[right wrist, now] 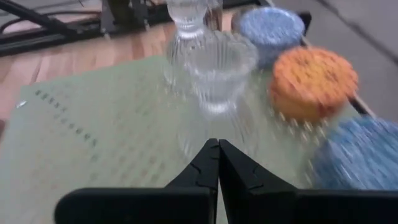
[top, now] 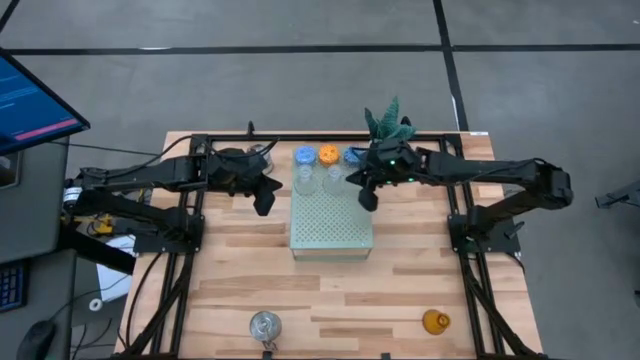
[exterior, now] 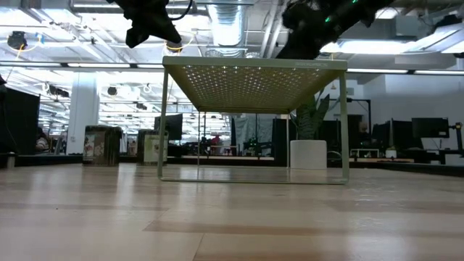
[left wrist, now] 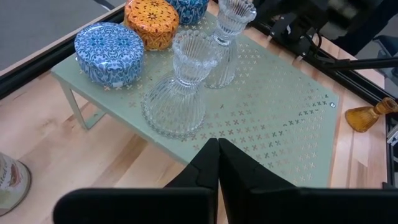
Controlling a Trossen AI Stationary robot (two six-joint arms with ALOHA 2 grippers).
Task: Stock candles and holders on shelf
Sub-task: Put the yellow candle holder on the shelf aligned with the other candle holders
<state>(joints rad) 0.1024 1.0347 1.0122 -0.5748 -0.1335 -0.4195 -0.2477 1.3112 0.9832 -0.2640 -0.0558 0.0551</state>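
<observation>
The mint-green shelf [top: 332,225] stands on thin legs at the table's middle. Along its far edge sit three round candles: blue [top: 305,155], orange [top: 328,154] and blue [top: 352,156]. Just in front of them stand two clear ribbed glass holders [left wrist: 180,87] [left wrist: 231,37]. An amber holder [top: 435,321] and a silver tin [top: 264,325] rest on the table near its front edge. My left gripper [top: 265,200] hangs shut and empty just off the shelf's left edge. My right gripper [top: 368,198] hangs shut and empty above the shelf's far right corner.
A green plant in a white pot [top: 388,122] stands just right of the shelf at the far edge. Another silver tin [left wrist: 9,180] stands on the table under my left arm. Bare wood lies between the shelf and the front edge.
</observation>
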